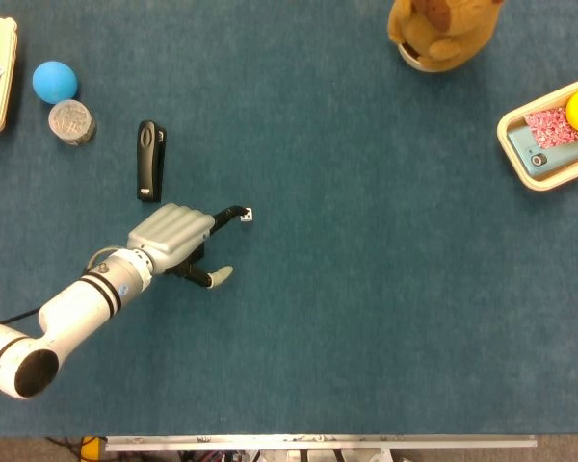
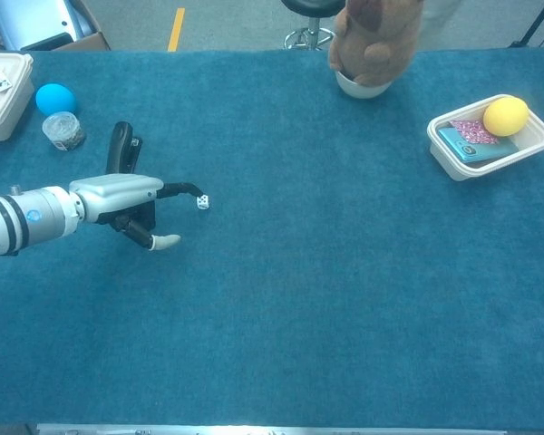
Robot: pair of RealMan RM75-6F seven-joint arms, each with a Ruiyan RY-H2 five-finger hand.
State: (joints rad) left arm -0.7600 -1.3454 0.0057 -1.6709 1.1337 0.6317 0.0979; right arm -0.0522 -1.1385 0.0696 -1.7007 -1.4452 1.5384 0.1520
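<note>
Your head view looks straight down on the table [image 1: 385, 289]; your chest view faces twelve o'clock, lower and slanted. Both share the tray [image 1: 520, 154] [image 2: 449, 163] and stapler [image 1: 150, 160] [image 2: 120, 154].

Left arm: extended low from lower left; left hand [image 1: 176, 239] palm-down, one finger stretched forward, thumb splayed, holding nothing
</note>
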